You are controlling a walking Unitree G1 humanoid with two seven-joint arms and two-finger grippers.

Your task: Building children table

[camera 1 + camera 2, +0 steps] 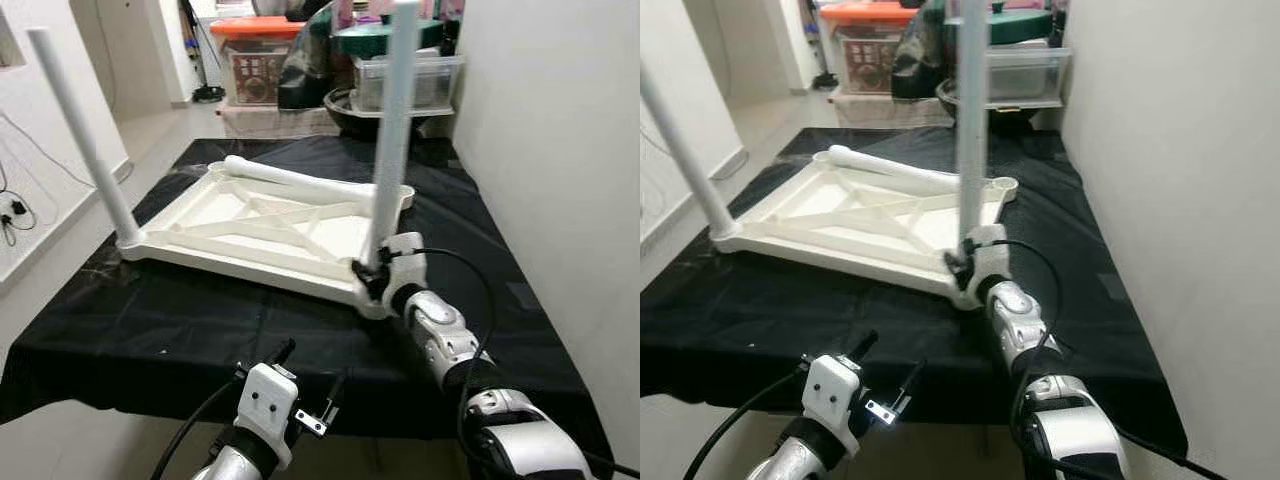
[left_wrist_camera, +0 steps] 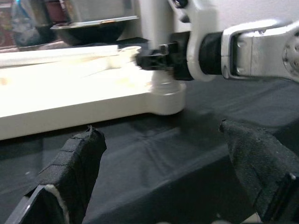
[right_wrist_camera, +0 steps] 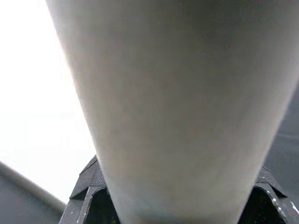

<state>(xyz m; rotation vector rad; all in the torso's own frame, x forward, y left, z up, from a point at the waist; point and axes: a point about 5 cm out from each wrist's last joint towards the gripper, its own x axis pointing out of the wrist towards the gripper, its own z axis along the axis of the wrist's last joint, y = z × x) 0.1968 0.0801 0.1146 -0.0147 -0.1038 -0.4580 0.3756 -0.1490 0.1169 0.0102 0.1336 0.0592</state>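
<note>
Left gripper (image 1: 305,375) hangs nearest, at the front edge of the black-draped table (image 1: 150,320), fingers (image 2: 70,168) spread with nothing between them, aimed at the tabletop's near right corner. White tabletop (image 1: 260,225) lies upside down on the cloth. Two legs stand upright in its near corners: left leg (image 1: 85,135) and right leg (image 1: 392,120). A third leg (image 1: 300,180) lies flat across the far edge. Right gripper (image 1: 368,275) is clamped around the right leg's base (leg sits squarely between the fingers, just above its socket).
</note>
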